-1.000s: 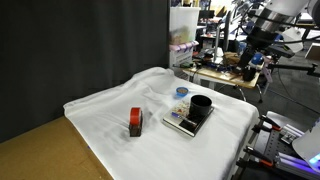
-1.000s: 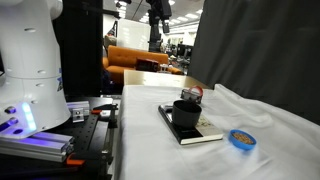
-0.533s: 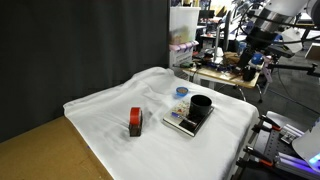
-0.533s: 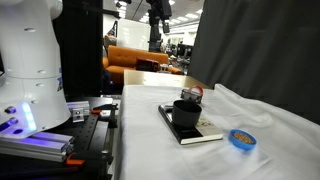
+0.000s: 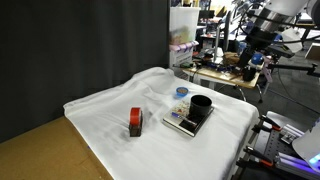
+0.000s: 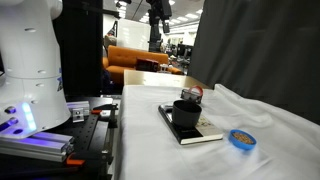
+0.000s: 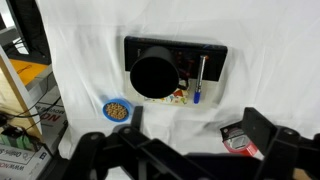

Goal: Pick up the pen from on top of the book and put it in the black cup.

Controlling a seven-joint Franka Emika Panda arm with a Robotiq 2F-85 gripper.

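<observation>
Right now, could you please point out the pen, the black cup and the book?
pen (image 7: 200, 80), wrist view, mid-shaft.
black cup (image 7: 153, 76), wrist view, dark inside.
book (image 7: 216, 53), wrist view, bare cover corner.

Items on the white cloth-covered table (image 5: 100, 130), by count:

- Flat rectangular book with dark, nearly black cover (image 7: 214, 52): one, seen in the wrist view and both exterior views.
- Plain black cylindrical cup (image 7: 153, 75): one, standing on the book.
- Slim blue stick-like pen (image 7: 200, 80): one, lying on the book just beside the cup.
- Small blue round object (image 7: 117, 110): one, on the cloth.
- Small red-orange tape roll (image 5: 135, 122): one, on the cloth.
</observation>
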